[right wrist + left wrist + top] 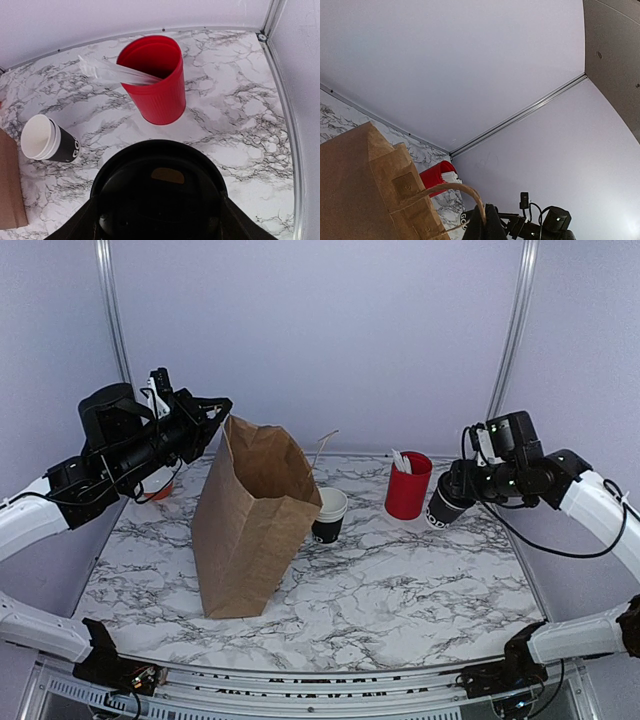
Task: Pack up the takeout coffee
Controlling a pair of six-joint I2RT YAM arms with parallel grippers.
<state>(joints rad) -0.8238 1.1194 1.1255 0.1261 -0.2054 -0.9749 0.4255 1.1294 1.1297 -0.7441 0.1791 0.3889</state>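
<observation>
Right pincer (453, 494): clenched on a small black paper cup with a black round lid (159, 200), one finger on each side of the cup just under the lid.
Lidded black cup: between the right pincer's fingers and tilted in the overhead view. Whether its base touches the white marble table (400, 585) cannot be told.
Tall red ribbed cup (157, 92): upright just ahead of the right pincer and close beside the held cup. It is not touching the held cup in the wrist view.
White plastic utensils (110, 72): standing in the red cup and leaning out over its rim, away from the right pincer.
Open black paper cup with a cream inside (328, 517): upright on the table, well to the left of the right pincer and past the red cup. It stands just beside the bag.
Left pincer (222, 408): raised at the top corner of a tall brown paper bag (250, 530). It is clenched, though little of its fingers shows.
Twisted paper handle (445, 187): arches up from the bag's rim and meets the left pincer's dark finger.
Brown paper bag: upright and open-mouthed below and ahead of the left pincer, well apart from the right pincer.
</observation>
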